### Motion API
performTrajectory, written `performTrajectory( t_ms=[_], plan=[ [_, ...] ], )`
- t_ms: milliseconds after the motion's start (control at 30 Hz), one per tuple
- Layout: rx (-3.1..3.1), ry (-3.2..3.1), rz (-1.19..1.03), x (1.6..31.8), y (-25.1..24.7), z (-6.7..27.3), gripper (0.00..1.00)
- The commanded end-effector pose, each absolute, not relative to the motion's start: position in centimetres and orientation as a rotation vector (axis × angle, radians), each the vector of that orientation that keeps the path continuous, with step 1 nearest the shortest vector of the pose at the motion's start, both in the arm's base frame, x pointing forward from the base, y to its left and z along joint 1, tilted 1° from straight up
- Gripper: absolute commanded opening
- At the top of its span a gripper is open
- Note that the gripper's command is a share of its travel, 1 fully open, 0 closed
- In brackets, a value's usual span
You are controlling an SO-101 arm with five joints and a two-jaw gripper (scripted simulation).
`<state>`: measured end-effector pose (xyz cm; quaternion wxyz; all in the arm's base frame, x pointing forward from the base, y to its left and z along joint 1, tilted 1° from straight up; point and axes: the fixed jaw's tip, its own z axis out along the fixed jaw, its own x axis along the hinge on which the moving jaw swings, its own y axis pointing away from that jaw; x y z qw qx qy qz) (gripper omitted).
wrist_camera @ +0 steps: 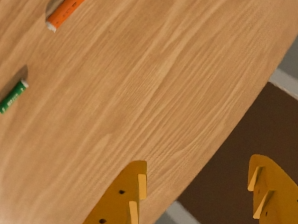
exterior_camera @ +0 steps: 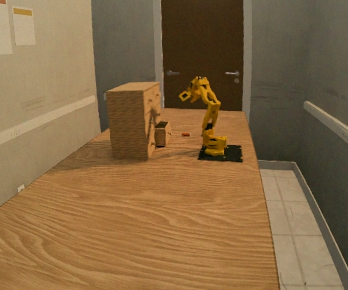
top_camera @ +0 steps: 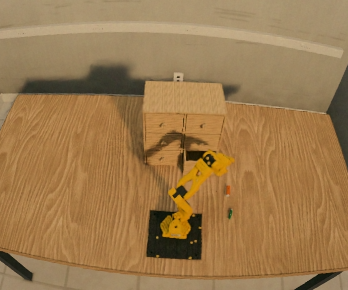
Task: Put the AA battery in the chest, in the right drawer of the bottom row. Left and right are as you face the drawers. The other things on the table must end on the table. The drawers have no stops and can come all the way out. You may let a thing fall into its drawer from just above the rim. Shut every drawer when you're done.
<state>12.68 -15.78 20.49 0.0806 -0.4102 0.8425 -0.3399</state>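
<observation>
Battery, probably the orange cylinder (top_camera: 228, 190) (exterior_camera: 185, 134) (wrist_camera: 65, 14), lies on the bench (top_camera: 81, 200) (exterior_camera: 156, 215) (wrist_camera: 150, 75) below the partly open, empty fingers (top_camera: 231, 160) (exterior_camera: 182, 96), upper left in the wrist view, its long axis slanting across their gap, so they likely need to turn.

Txt on green cyl. (wrist_camera: 13, 97) & orange cyl. (wrist_camera: 65, 14) illegible.
</observation>
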Motion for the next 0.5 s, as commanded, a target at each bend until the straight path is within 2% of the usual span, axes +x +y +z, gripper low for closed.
performTrajectory(
  t_ms=[0, 467],
  plan=[
    [-1.308, 2.505, -1.022, 12.8, -16.2, 20.5, 0.21],
    [-1.932, 2.318, -0.905, 13.7, -17.8, 18.3, 0.21]
  ],
)
